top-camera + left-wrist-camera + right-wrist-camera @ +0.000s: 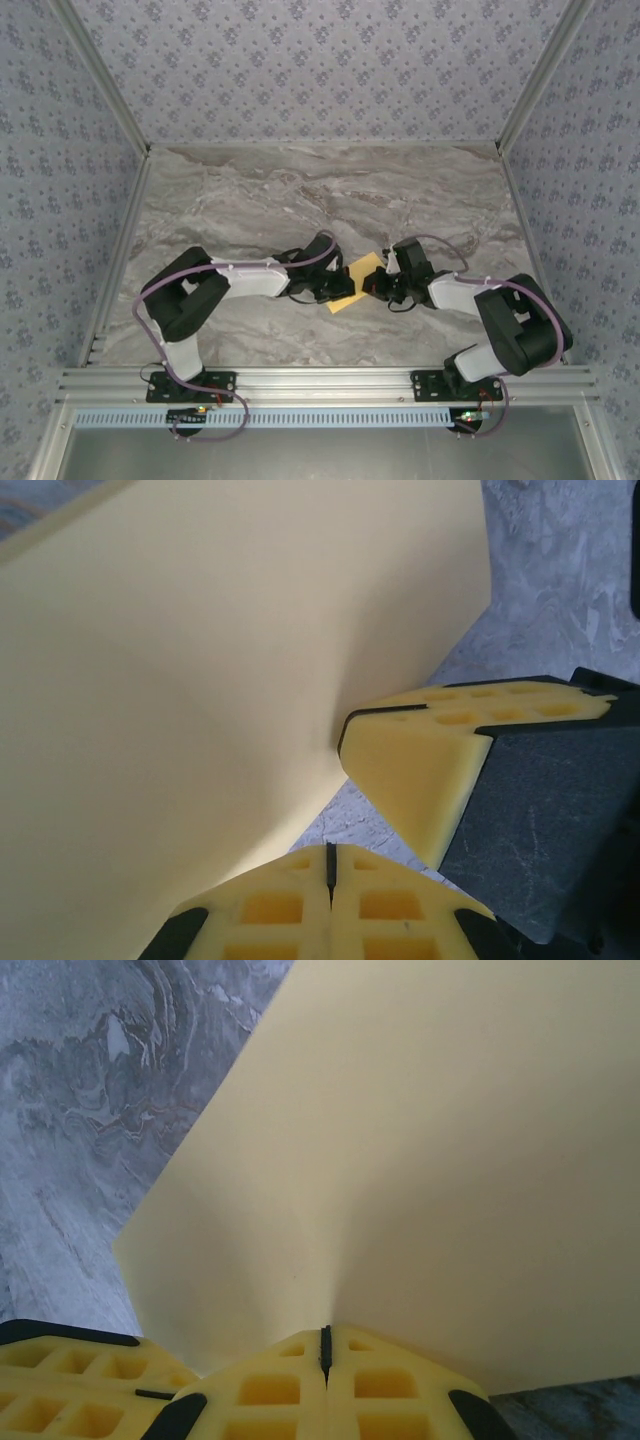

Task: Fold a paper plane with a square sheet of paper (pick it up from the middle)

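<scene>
Where the two arms meet near the middle of the grey marbled desk, a thin mustard-yellow square sheet of paper is pinched from one side. The left end effector is shut just beside it, and the right end effector is clamped on it.

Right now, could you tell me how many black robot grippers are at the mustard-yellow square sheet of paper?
2: the left gripper, shut, left of the sheet; the right gripper pinching its right side.
</scene>
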Available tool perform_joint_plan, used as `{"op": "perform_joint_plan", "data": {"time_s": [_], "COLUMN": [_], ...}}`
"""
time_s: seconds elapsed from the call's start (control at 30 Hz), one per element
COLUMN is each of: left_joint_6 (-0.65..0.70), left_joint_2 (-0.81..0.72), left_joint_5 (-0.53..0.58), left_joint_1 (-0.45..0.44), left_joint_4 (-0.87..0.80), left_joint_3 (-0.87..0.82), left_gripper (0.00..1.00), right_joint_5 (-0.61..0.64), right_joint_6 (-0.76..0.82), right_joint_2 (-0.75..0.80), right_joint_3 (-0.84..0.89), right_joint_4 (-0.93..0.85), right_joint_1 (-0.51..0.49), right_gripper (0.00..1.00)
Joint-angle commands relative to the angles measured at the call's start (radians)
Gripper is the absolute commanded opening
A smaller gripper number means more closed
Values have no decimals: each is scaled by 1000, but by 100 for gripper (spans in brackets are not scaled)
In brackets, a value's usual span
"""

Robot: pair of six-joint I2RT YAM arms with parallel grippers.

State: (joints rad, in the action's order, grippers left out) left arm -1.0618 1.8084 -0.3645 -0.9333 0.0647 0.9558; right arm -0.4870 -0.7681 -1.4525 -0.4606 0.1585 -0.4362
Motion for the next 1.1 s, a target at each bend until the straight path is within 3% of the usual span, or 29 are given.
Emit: {"op": "perform_joint_plan", "data": {"time_s": [0.0, 0.63, 1.07], "left_joint_6": [-12, -7, -66], "left_joint_2": [25, 51, 14], "left_joint_5": [-35, 20, -5], "left_joint_1": [-14, -18, 13], "left_joint_4": [18, -83, -45], "left_joint_3": [17, -24, -183], "left_gripper": [0, 0, 0], "right_joint_5": [-27, 10, 62], "right_joint_6": [21, 97, 104], "right_joint_2": [-22, -47, -47], "right_joint_3": [9, 33, 60], "right_joint_4": [13, -4, -27], "right_joint_1": [-1, 24, 223], "right_gripper": [0, 0, 0]}}
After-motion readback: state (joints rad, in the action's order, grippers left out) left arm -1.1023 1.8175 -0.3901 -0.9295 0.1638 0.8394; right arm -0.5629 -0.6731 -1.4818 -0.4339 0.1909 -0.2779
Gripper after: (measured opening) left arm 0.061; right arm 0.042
